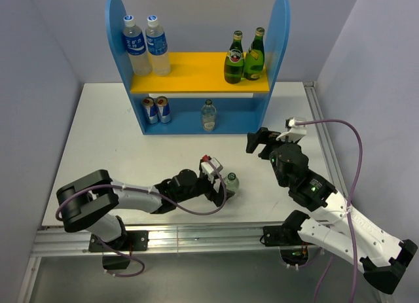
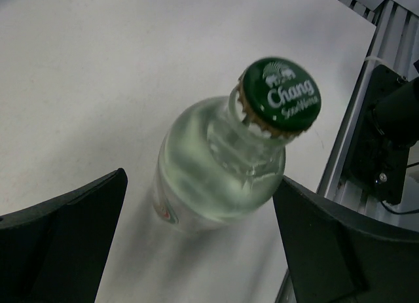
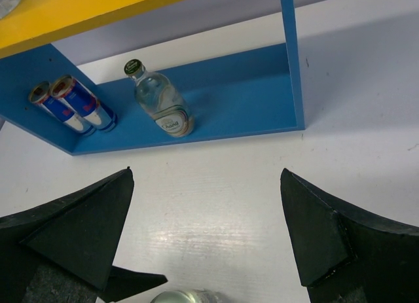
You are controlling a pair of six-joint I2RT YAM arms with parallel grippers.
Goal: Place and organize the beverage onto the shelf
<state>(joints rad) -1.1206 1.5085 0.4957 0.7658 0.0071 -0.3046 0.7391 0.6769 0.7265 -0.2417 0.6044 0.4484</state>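
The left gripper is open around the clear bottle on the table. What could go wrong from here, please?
1. The clear bottle sits off-centre in the open left gripper, nearer one finger; closing may push or tip it.
2. The lower level of the shelf already holds two cans and a second bottle; a careless placement could knock them.
3. The right gripper hovers open before the shelf and may block the path.

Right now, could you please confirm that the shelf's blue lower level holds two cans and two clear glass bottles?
Not quite: the shelf holds two cans but only one clear glass bottle on its blue lower level, as the right wrist view shows.
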